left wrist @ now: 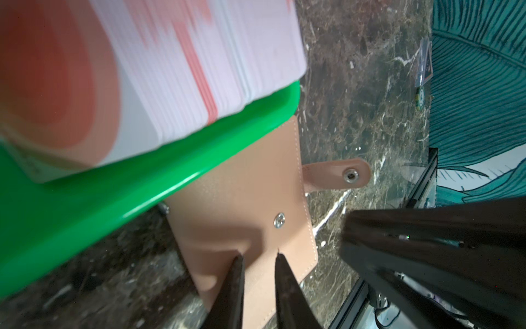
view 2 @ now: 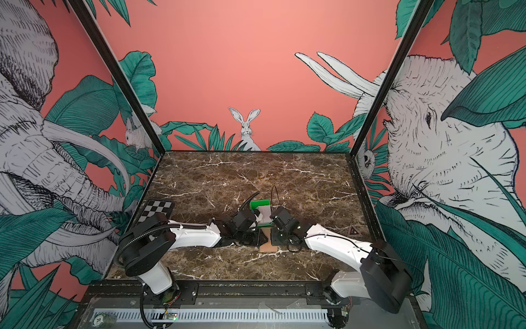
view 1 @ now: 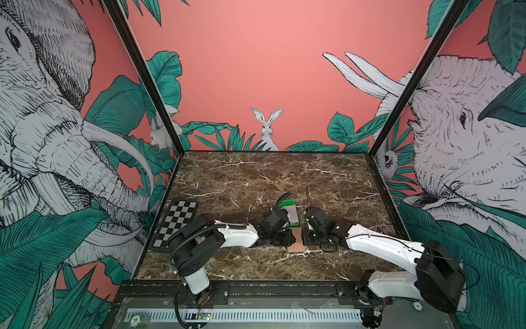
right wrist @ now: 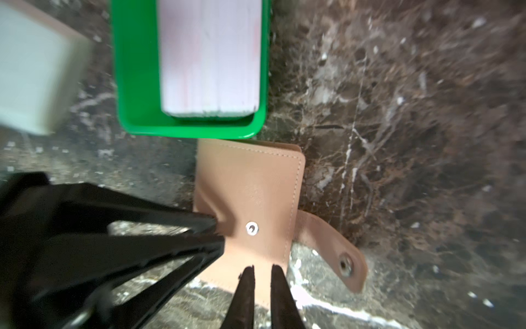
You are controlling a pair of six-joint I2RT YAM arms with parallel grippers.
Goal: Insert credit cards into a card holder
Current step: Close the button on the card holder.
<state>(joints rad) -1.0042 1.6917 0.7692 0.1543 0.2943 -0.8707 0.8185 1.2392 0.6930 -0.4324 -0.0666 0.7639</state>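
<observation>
The tan card holder [right wrist: 256, 176] lies closed on the marble, its strap [right wrist: 341, 262] flipped out to the side; it shows in both top views [view 1: 296, 245] [view 2: 267, 247]. Right behind it stands the green tray [right wrist: 136, 85] with an upright stack of white credit cards [right wrist: 210, 57] [left wrist: 199, 57]; the front card carries a red-orange circle [left wrist: 57, 71]. My left gripper [left wrist: 257, 254] has its jaws a narrow gap apart, tips pressing a dent into the cover near the snap stud [left wrist: 279, 220]. My right gripper [right wrist: 261, 267] hovers over the holder's near edge, jaws slightly apart, nothing seen between them.
A checkerboard panel [view 1: 176, 225] lies at the left of the table. The tray [view 1: 286, 203] sits just behind both wrists. The right arm's black body [left wrist: 427, 256] is close beside the left gripper. Printed walls close in three sides.
</observation>
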